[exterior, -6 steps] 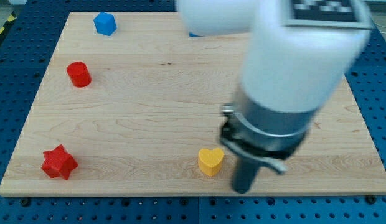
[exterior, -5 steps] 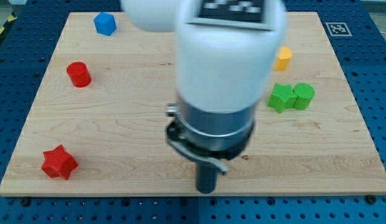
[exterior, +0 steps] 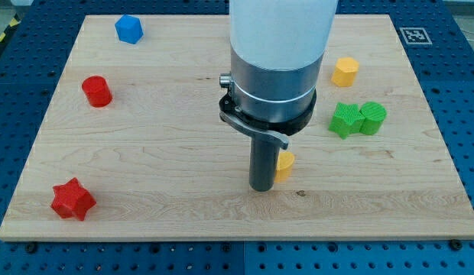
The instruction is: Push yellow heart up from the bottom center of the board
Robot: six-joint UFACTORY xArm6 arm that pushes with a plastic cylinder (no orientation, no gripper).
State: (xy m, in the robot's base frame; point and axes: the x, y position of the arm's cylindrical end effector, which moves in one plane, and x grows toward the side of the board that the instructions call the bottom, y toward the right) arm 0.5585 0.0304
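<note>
Your tip [exterior: 261, 188] sat on the wooden board [exterior: 145, 153], touching the yellow heart [exterior: 284, 164], which lay mostly hidden at the rod's right, near centre. It carried no jaws. The green blocks [exterior: 358, 119] lay side by side.

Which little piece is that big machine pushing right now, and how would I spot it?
Find the dark rod under the grey cylinder, mid-board. At my tip, peeking out on the view's right, is the yellow heart. The other yellow block sits alone, higher up.
</note>
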